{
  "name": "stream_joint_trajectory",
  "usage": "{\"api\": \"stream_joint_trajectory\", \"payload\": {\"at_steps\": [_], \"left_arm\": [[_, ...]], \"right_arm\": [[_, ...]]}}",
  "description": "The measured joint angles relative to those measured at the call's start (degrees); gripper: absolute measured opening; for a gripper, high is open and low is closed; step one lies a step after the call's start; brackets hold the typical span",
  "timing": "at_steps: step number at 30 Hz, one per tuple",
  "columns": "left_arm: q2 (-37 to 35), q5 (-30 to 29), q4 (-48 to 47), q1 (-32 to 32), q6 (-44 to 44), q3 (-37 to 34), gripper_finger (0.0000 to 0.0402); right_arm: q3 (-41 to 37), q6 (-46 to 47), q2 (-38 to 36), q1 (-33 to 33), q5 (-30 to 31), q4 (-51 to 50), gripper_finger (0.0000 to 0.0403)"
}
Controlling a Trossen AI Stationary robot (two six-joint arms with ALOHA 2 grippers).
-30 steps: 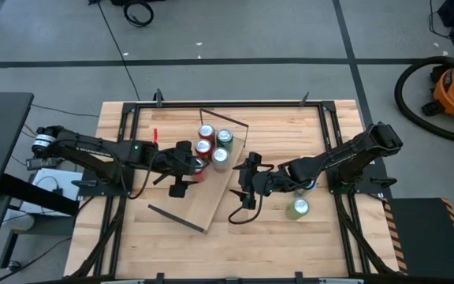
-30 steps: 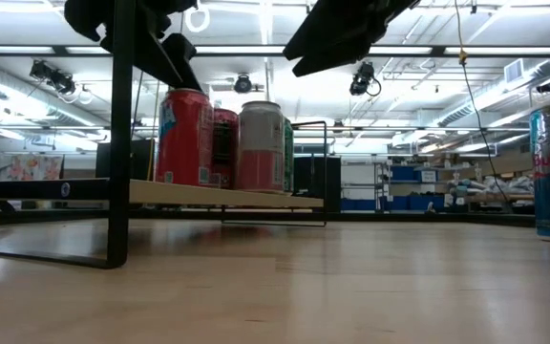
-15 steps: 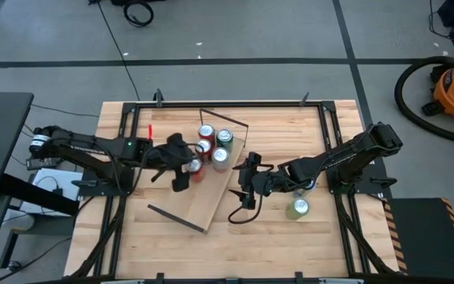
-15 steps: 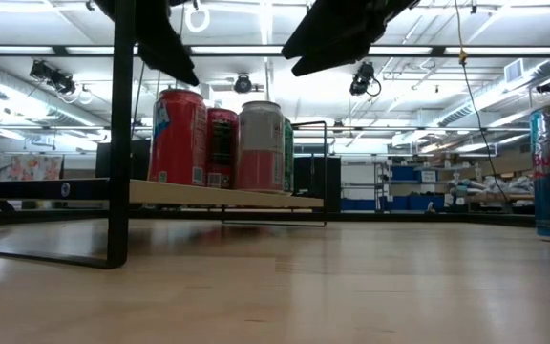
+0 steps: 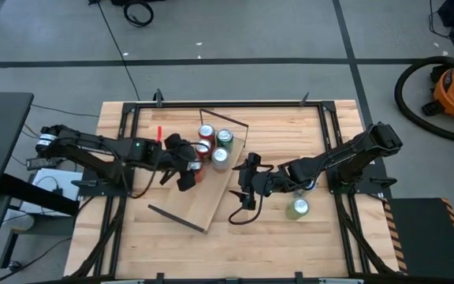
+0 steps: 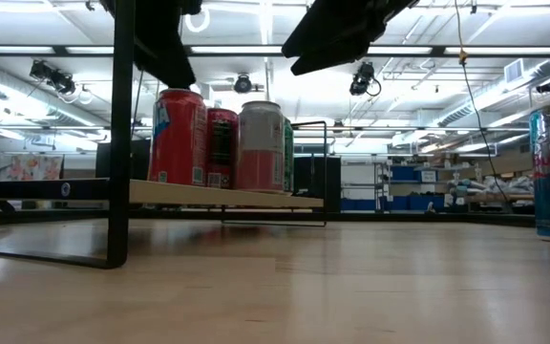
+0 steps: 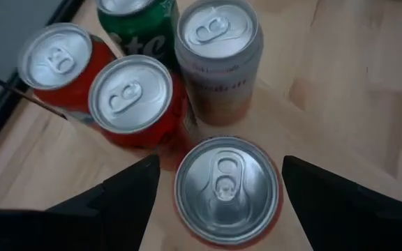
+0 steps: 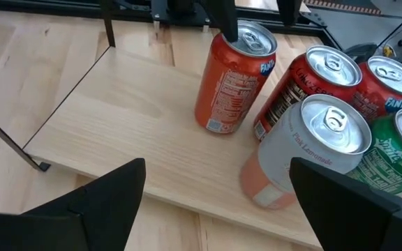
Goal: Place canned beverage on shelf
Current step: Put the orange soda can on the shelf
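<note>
Shelf (image 8: 138, 132): 5 cans (image 7: 227, 189) clustered, L gripper (image 7: 218, 185) above.

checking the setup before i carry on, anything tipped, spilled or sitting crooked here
No can is tipped or spilled: five cans stand upright on the shelf. The shelf itself lies askew, diagonal to the table's edges. The left gripper is open just above the orange can.

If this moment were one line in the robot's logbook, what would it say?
left gripper: open, above orange can on shelf | cans on shelf: five | right gripper: open, waiting beside shelf | green can: on table
</note>
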Motion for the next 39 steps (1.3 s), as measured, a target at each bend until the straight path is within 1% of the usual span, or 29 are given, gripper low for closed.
{"api": "stream_joint_trajectory", "payload": {"at_steps": [6,9,12,22,26,30,34,36,39], "left_arm": [[0.2,8.7,0.8,2.3,2.0,0.9,0.0314],[-0.2,11.5,0.1,3.7,2.9,1.0,0.0316],[-0.1,11.6,-2.8,5.1,4.1,1.0,0.0317],[0.1,12.5,-2.8,7.8,5.2,1.0,0.0317],[0.1,15.5,-3.0,9.0,8.1,1.0,0.0316],[0.1,18.4,-4.1,10.5,13.8,1.0,0.0308],[-0.2,22.0,-4.3,12.5,13.1,1.1,0.0303],[-0.2,22.1,-4.4,12.7,13.0,1.3,0.0304],[0.1,21.9,-4.5,11.4,15.0,1.4,0.0312]], "right_arm": [[0.0,-0.2,0.0,0.2,0.0,0.1,0.0366],[0.0,-0.5,0.0,0.2,0.0,0.8,0.0366],[0.0,-0.9,0.0,0.2,-0.1,1.2,0.0366],[0.0,-1.3,0.0,0.2,-0.1,1.2,0.0366],[0.0,-1.3,0.0,0.2,-0.1,1.3,0.0366],[0.0,-1.0,0.0,0.2,-0.1,1.5,0.0366],[0.0,-0.9,0.0,0.2,-0.1,1.7,0.0366],[0.0,-0.9,0.0,0.2,-0.1,1.7,0.0366],[0.0,-0.9,0.0,0.2,-0.1,1.9,0.0366]]}}
